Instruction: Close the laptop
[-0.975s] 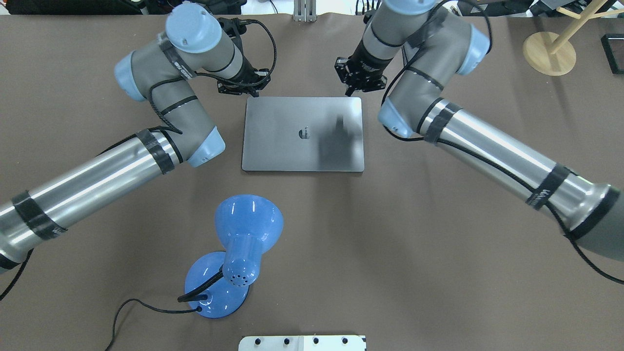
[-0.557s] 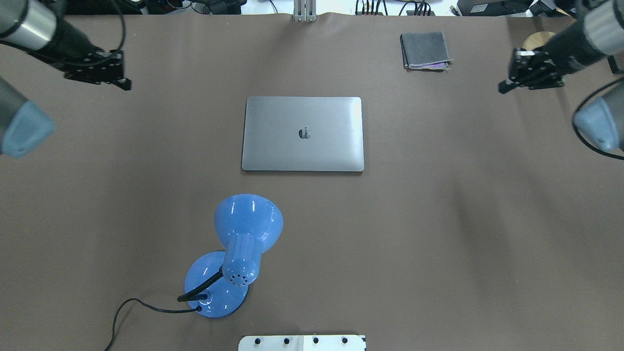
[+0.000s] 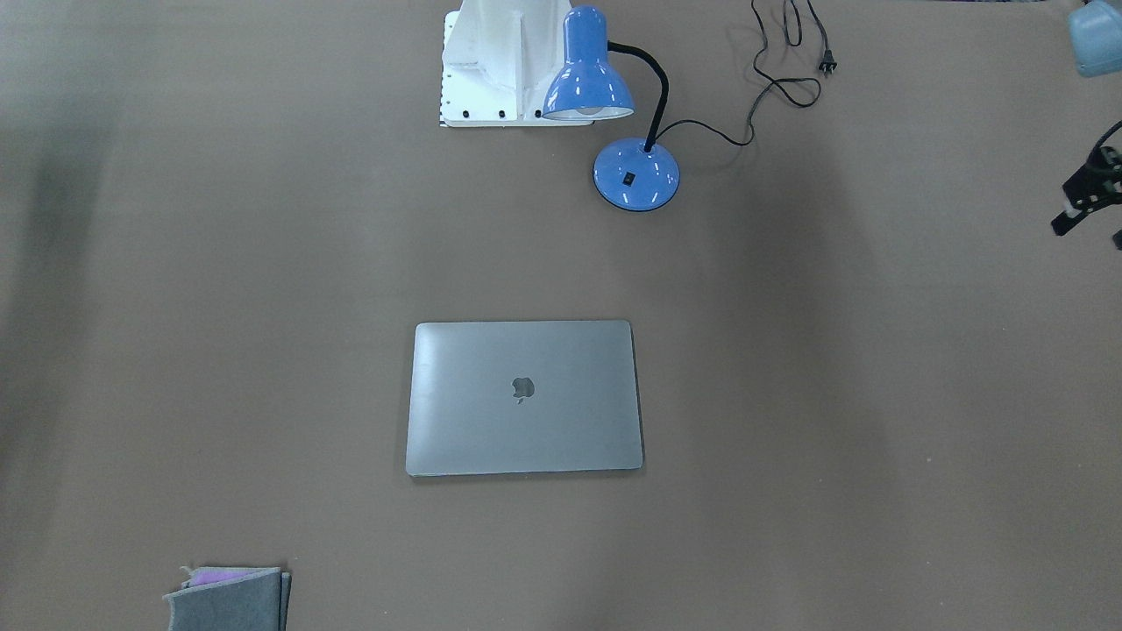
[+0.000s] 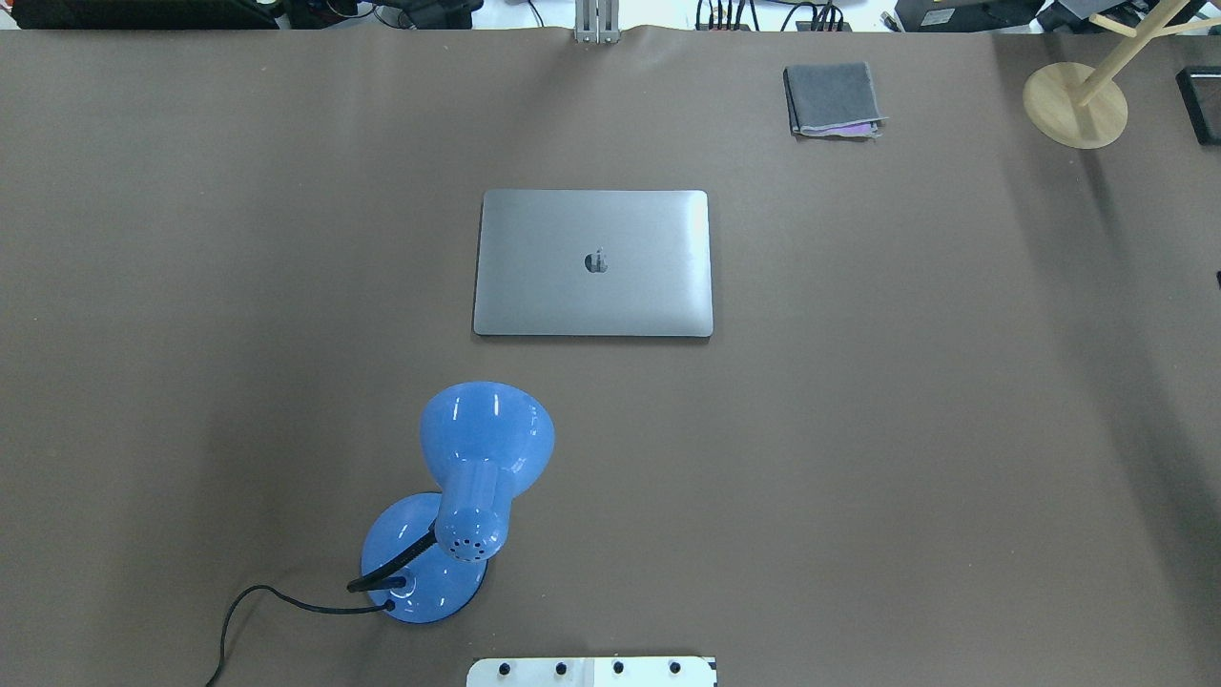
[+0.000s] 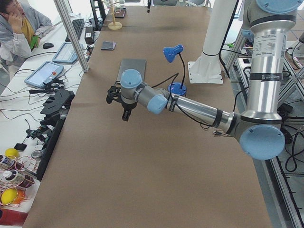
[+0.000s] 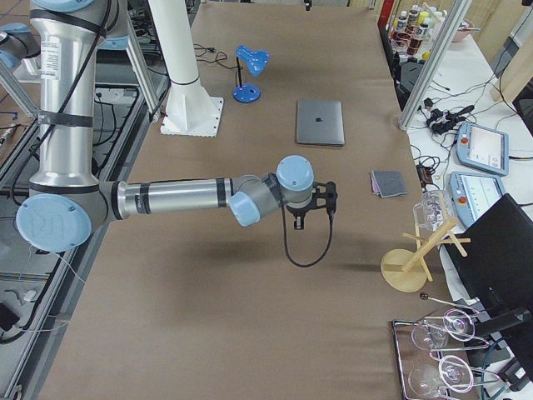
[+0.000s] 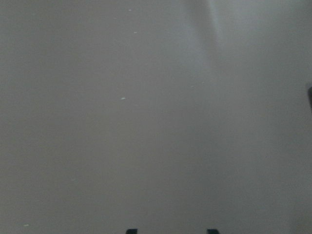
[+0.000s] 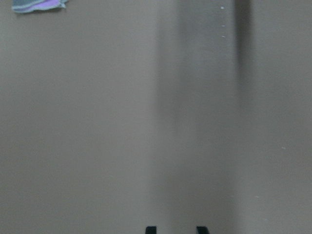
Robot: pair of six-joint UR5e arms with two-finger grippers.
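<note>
The space-grey laptop (image 4: 592,262) lies flat in the middle of the table with its lid down and the apple logo up; it also shows in the front-facing view (image 3: 523,397). Both arms are out of the overhead view. My left gripper (image 3: 1087,210) hangs over bare table far to the laptop's left, also in the exterior left view (image 5: 122,114). In the left wrist view (image 7: 171,231) its two tips stand apart, holding nothing. My right gripper (image 6: 315,218) hangs over bare table far to the laptop's right; its tips (image 8: 176,230) also stand apart and empty.
A blue desk lamp (image 4: 458,496) with a black cord stands nearer the robot than the laptop. A small grey felt pouch (image 4: 833,98) lies at the far right. A wooden stand (image 4: 1075,103) is in the far right corner. The white robot base (image 4: 591,672) is at the near edge.
Both arms have pulled away from the laptop's far edge, outward to the table's ends, and left the overhead view. The laptop has stayed closed and in place.
</note>
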